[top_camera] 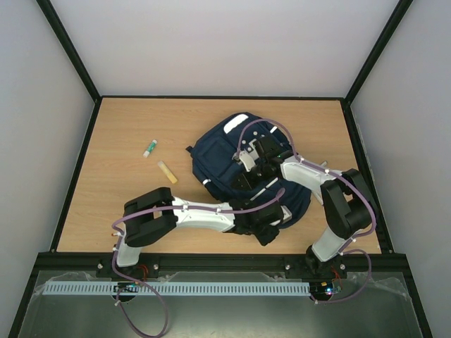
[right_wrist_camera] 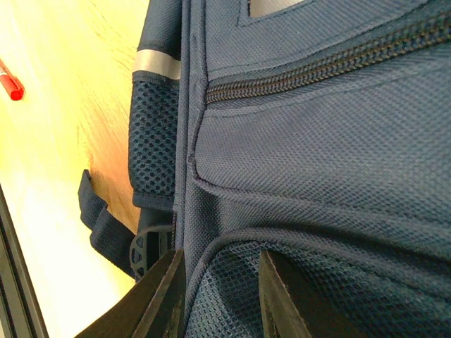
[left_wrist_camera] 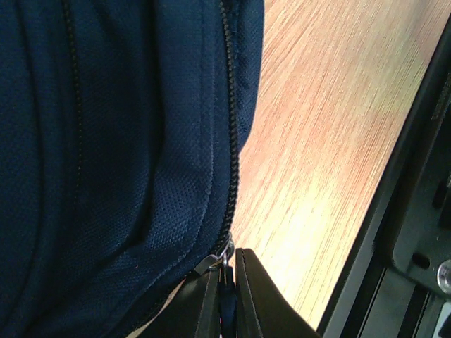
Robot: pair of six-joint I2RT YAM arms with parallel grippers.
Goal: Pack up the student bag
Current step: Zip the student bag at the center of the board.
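A big brown wooden table (top_camera: 120, 211) fills the middle of the top view. The blue bag (top_camera: 218, 155) lies flat on it, a bit right of the middle of the picture. It has a white patch near its top end.

Two black and white arms reach to the bag from the bottom of the picture. The left arm (top_camera: 190, 215) lies low across the table to the bag's bottom edge. The right arm (top_camera: 338, 204) bends over from the right side and comes down on top of the bag.

In the left wrist view, the left claw (left_wrist_camera: 225, 271) sits at the bottom middle. It is clenched tight on the dark zip pull (left_wrist_camera: 225, 299), just below the little metal slider (left_wrist_camera: 211, 263). The zip (left_wrist_camera: 231, 141) runs up the picture along the bag's edge.

In the right wrist view, the right claw (right_wrist_camera: 220, 264) is at the bottom. Its two fingers stand a little apart with bag cloth between them. I cannot tell if it is pinching the cloth or only resting on it.

To the left of the bag in the top view lie a small glue stick (top_camera: 150, 148) and, near it, a small yellow block (top_camera: 167, 172). A tiny red thing (right_wrist_camera: 8, 86) shows at the left edge of the right wrist view.
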